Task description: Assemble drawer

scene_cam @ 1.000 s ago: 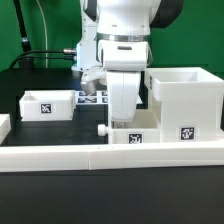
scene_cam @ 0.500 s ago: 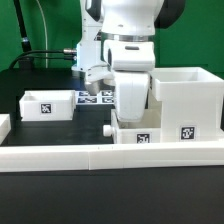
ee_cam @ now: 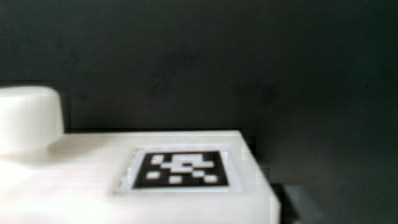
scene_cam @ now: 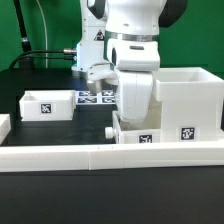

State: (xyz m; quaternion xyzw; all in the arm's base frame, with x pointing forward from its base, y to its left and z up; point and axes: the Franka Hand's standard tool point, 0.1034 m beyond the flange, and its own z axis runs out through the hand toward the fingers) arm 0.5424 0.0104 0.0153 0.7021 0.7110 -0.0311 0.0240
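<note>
A small knobbed tray (scene_cam: 132, 135) of the drawer stands just behind the front wall, its knob (scene_cam: 110, 130) pointing to the exterior view's left and its other end against the large housing (scene_cam: 186, 100). My gripper (scene_cam: 134, 118) reaches down into this tray and is shut on its wall, with the fingertips hidden by it. In the wrist view the tray's white tagged face (ee_cam: 183, 168) fills the near part and a rounded white part (ee_cam: 27, 120) shows beside it. The second small tray (scene_cam: 48, 103) sits apart at the exterior view's left.
The long low white border wall (scene_cam: 100, 155) runs along the front. The marker board (scene_cam: 95, 97) lies on the black table behind the trays. Cables and a green backdrop are at the back left.
My gripper and the tray in it have shifted toward the exterior view's right, closer to the housing; the knob moved the same way. The other tray and housing have not moved.
</note>
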